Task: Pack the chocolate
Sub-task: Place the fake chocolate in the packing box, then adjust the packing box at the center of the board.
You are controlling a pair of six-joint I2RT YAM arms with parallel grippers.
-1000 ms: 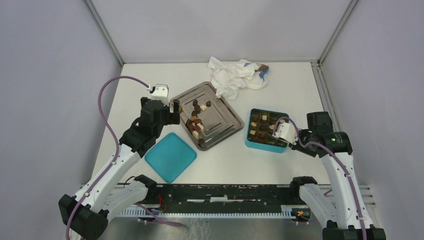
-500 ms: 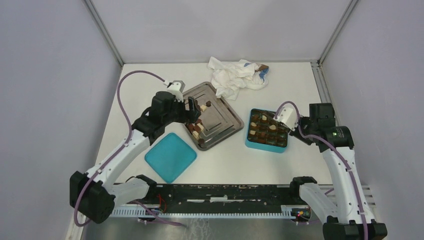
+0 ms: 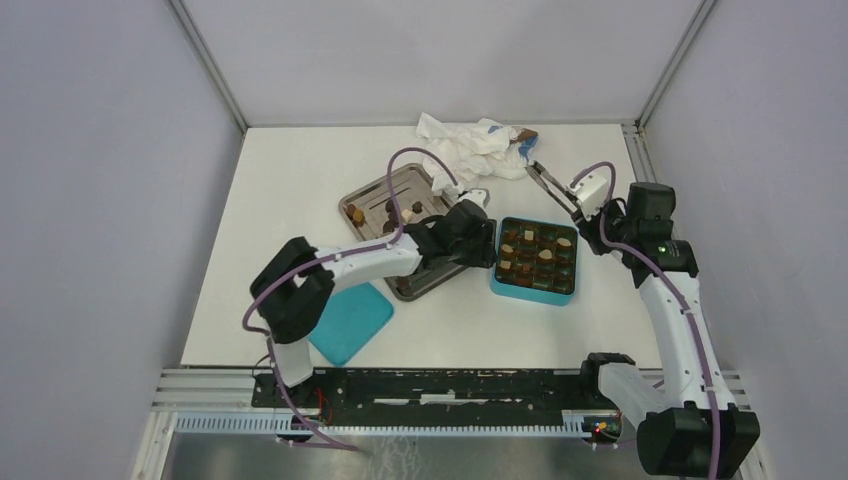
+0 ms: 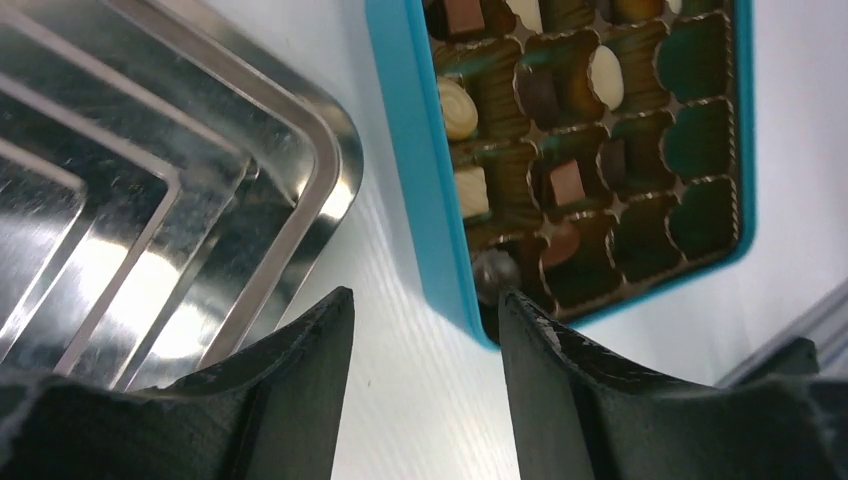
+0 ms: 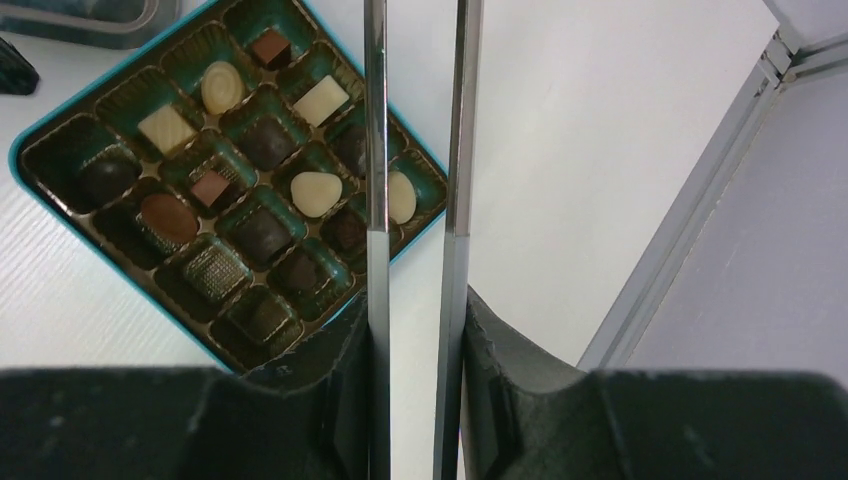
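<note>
The left gripper (image 4: 425, 330) hung with its jaws apart and nothing visible between them, over the gap between the steel tray (image 4: 250, 170) and the teal box (image 4: 410, 150). To place well, I judged it should centre over a vacant cell. The chocolate (image 3: 355, 213) lay partly on the tray, most already in the box's cells. The right gripper (image 5: 412, 200) held thin tongs (image 5: 375, 120), their tips nearly together and empty. No writing was readable.
</note>
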